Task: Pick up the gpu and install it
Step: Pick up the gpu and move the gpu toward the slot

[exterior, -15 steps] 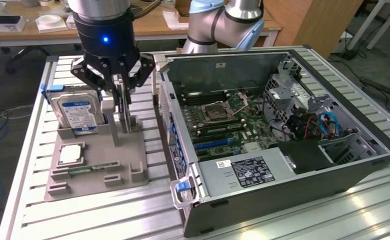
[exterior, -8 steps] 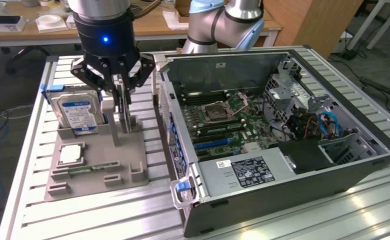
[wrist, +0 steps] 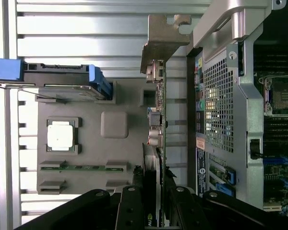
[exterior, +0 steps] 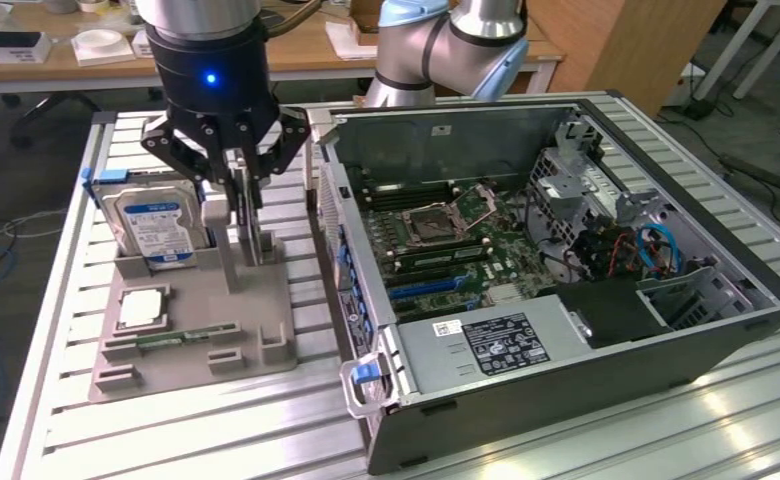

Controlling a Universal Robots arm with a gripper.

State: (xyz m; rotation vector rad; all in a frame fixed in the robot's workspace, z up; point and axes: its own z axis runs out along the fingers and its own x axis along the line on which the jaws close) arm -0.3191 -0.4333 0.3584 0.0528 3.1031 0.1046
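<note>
Gripper (exterior: 237,182) is pinching the gpu (exterior: 241,228) near its top edge, with a black angular finger (wrist: 130,207) pressing against each face of the card. The gpu is standing upright on its long edge, and its lower end is sitting among the posts of a grey moulded holder tray (exterior: 201,300). It is between a hard drive (exterior: 157,225) and the open computer case (exterior: 590,390).

From where I am standing it is showing as little more than a thin dark slab. The wrist view is giving the detail: a narrow green board edge (wrist: 163,120), small silver connectors along it, and a folded bare-metal end bracket (wrist: 161,36) at the end away from the fingers.

The silver hard drive, with its blue label, is standing upright in its own slot. A square, shiny processor chip (exterior: 143,308) is lying flat in a recess, and a slim green RAM stick (exterior: 177,338) is lying in a groove just beside it.

The case is lying on its side on a ribbed aluminium table (exterior: 710,420). The exterior view is looking down into it, onto the green motherboard (exterior: 457,250) and a grey power supply (exterior: 497,345) with a black label. The wrist view is catching the case's perforated rear panel (wrist: 218,105).
</note>
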